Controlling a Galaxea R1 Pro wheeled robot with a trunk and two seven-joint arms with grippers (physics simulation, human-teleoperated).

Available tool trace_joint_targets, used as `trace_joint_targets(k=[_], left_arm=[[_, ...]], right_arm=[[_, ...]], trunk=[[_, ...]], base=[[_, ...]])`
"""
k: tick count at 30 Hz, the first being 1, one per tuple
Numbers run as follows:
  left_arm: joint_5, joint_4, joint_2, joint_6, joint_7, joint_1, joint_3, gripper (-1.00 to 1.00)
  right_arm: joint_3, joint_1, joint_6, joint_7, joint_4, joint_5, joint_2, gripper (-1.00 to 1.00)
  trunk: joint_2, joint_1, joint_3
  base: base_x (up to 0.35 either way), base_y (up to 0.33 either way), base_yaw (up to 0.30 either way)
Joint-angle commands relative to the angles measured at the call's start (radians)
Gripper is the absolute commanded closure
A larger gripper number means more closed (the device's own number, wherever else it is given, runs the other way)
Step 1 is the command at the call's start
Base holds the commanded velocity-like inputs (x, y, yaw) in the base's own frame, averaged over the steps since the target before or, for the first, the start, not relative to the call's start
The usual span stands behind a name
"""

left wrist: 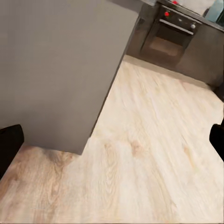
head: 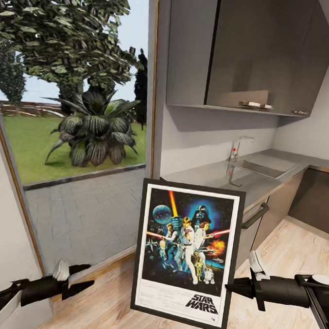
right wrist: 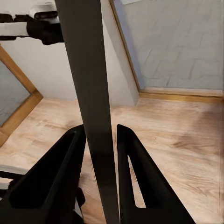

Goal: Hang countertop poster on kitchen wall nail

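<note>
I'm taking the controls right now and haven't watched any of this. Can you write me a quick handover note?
Right gripper: shut on the poster, clamping its right edge; poster upright, off the kitchen countertop, over the wooden floor.
Left gripper: open, empty, low near the window.
Done: poster picked up.
Left: find a wall nail (none discernible here) and hang the poster on it.

My right gripper (head: 231,287) reaches in from the right, arm level, jaws clamped on the poster (head: 186,251) at its right edge; both fingers (right wrist: 135,177) press its thin frame. My left gripper (head: 86,284) hangs low at left, pointing right, fingers spread apart, holding nothing.
</note>
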Motion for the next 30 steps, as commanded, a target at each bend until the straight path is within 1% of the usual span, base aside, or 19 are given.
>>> trace_joint_targets(k=[1,2,3,4,5,6,7,9,10,16,18,30], left_arm=[[0.047,0.080,-0.007,-0.061,0.001,-0.001,-0.008,-1.00],[0.132,0.397,-0.068,-0.216,-0.001,0.001,-0.008,-1.00],[0.135,0.429,-0.077,-0.232,0.000,0.001,-0.008,-1.00],[0.140,0.481,-0.094,-0.263,0.001,0.001,-0.007,-1.00],[0.144,0.516,-0.105,-0.287,0.002,0.001,-0.005,-1.00],[0.208,0.587,-0.126,-0.319,0.006,0.001,-0.003,-1.00],[0.217,0.592,-0.127,-0.321,0.006,0.001,-0.003,-1.00],[0.252,0.609,-0.133,-0.323,0.007,0.001,-0.001,-1.00],[0.254,0.610,-0.133,-0.323,0.007,0.001,-0.001,-1.00],[0.257,0.612,-0.139,-0.322,0.008,0.001,-0.003,-1.00],[0.257,0.612,-0.140,-0.322,0.008,0.001,-0.003,-1.00],[0.258,0.614,-0.141,-0.317,0.009,0.002,-0.002,-1.00]], right_arm=[[-0.001,0.000,0.004,0.006,0.000,0.003,0.001,1.00],[-0.003,0.001,-0.006,0.005,-0.001,0.003,0.002,1.00],[-0.003,0.001,-0.006,0.005,-0.001,0.003,0.002,1.00],[-0.005,0.002,-0.007,0.003,0.000,0.003,0.002,1.00],[-0.006,0.002,-0.006,0.000,0.000,0.004,0.002,1.00],[-0.029,0.002,-0.007,-0.022,0.001,0.005,0.002,1.00],[-0.031,0.002,-0.007,-0.024,0.001,0.005,0.002,1.00],[-0.039,0.002,-0.009,-0.033,0.001,0.006,0.002,1.00],[-0.039,0.002,-0.009,-0.036,0.001,0.006,0.002,1.00],[-0.039,0.002,-0.009,-0.045,0.001,0.006,0.003,1.00],[-0.039,0.002,-0.009,-0.046,0.001,0.005,0.004,1.00],[-0.040,0.002,-0.010,-0.047,0.003,0.002,0.004,1.00]], trunk=[[-0.001,0.000,-0.001],[-0.001,0.000,-0.001],[-0.001,0.000,-0.001],[-0.001,0.000,-0.001],[-0.001,0.000,-0.001],[-0.001,0.000,-0.001],[-0.001,0.000,-0.001],[-0.001,0.000,-0.001],[-0.001,0.000,-0.001],[-0.001,0.000,-0.001],[-0.001,0.000,-0.001],[-0.001,0.000,-0.001]], base=[[0.000,0.000,0.000],[0.000,0.000,0.000],[0.000,0.000,0.000],[0.000,0.000,0.000],[0.000,0.000,0.000],[0.000,0.000,0.000],[0.000,0.000,0.013],[0.000,0.000,0.184],[0.000,0.000,0.258],[0.000,0.000,0.271],[0.000,0.000,0.150],[0.000,0.000,0.020]])
